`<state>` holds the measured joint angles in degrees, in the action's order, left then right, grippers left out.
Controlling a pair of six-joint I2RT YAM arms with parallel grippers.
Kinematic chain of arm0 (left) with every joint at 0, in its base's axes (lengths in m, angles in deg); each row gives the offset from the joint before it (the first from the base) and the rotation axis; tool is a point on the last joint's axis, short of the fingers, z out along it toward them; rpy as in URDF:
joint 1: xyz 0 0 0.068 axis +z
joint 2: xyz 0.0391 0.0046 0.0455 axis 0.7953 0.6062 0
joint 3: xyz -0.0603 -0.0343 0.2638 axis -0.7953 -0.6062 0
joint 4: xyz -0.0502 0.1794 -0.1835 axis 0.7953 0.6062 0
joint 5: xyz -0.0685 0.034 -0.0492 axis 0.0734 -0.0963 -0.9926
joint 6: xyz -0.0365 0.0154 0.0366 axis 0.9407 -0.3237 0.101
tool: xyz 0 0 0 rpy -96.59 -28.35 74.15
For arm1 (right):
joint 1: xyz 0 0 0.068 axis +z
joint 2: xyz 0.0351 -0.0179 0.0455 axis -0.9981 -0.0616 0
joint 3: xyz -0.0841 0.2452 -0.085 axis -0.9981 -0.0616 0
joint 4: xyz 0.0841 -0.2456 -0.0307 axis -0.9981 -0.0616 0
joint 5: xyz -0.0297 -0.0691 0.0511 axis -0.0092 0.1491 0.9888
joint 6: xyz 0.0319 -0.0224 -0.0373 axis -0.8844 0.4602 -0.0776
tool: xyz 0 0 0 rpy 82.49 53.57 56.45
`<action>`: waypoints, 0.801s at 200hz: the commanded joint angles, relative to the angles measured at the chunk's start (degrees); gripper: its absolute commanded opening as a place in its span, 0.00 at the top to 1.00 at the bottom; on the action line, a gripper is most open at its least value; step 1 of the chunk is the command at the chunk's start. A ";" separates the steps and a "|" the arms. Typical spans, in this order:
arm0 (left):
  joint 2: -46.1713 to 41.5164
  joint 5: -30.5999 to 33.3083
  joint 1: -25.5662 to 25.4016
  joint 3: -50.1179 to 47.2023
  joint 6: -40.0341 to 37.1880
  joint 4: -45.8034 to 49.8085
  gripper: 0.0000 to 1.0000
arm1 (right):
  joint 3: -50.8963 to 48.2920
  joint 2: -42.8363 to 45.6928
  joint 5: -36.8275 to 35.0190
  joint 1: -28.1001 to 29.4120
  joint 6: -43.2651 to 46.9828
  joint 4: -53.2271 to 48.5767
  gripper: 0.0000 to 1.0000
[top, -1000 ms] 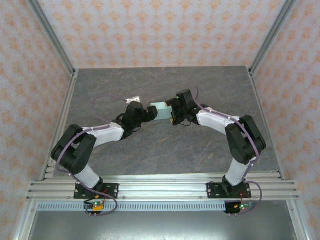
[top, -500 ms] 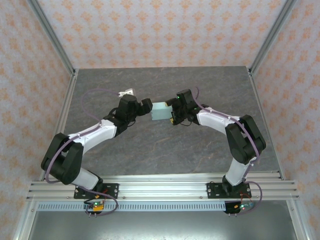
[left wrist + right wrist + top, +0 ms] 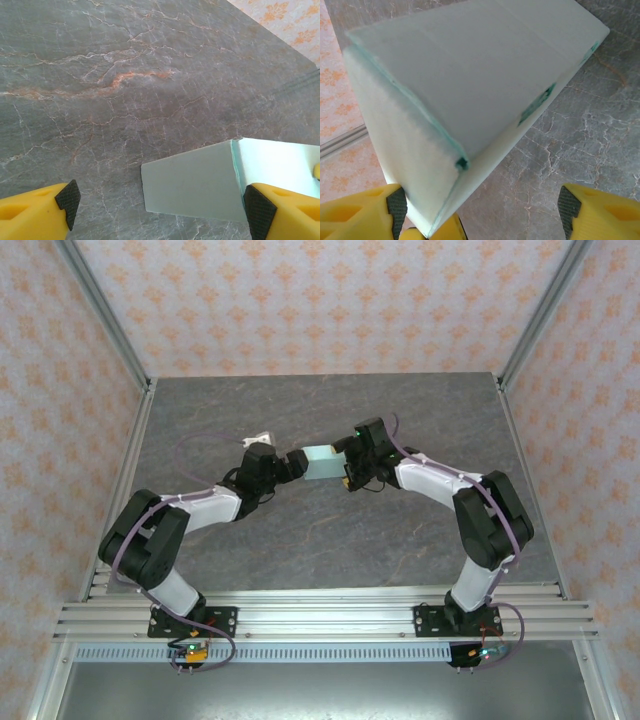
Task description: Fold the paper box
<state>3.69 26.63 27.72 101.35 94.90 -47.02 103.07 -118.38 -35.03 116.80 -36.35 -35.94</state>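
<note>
Box (image 3: 322, 461) is sitting near the table's (image 3: 300, 540) middle, left fingers (image 3: 67, 200) at its 9 o'clock, right fingers (image 3: 396, 202) at 3. Both pairs are gaping wide, clamping nothing, the left pair just beside a flap. I'd be bracing from the right while nudging that flap in slowly.

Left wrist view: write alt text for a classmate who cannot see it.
A pale mint-blue paper box sits at lower right, a flat flap reaching left over the grey veined table. The left gripper is open, its yellow, black-padded fingers at the bottom corners.
</note>
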 commanded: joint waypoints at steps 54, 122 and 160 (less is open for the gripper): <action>-0.12 -0.11 -0.16 1.92 -5.27 9.74 0.13 | 10.33 0.37 -0.89 -0.22 -1.68 -10.99 0.11; -0.35 0.05 -0.17 2.12 -4.33 9.37 0.13 | 14.17 -8.26 -0.99 1.18 -7.39 -10.22 0.18; -2.66 1.59 -0.17 2.48 -5.74 11.92 0.13 | 10.46 -5.85 -1.63 1.48 -8.91 -6.76 0.37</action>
<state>2.42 26.41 27.56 103.15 91.60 -41.66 115.82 -126.88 -35.56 117.85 -43.25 -43.46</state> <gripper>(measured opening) 0.867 0.644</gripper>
